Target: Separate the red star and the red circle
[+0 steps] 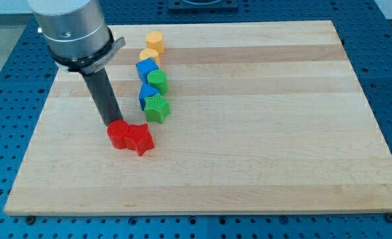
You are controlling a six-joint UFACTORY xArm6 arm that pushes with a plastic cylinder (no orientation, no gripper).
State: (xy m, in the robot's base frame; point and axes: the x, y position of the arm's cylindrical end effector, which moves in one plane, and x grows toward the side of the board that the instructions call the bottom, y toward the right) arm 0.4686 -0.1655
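Honestly there was nothing to read anywhere in this shot. No labels, brand marks, numbers or signs showed on the wooden surface (249, 153), on any of the coloured blocks, or on the arm's metal housing (73, 30) at the far left. The blue perforated base (3, 133) around the board was plain too, no print.
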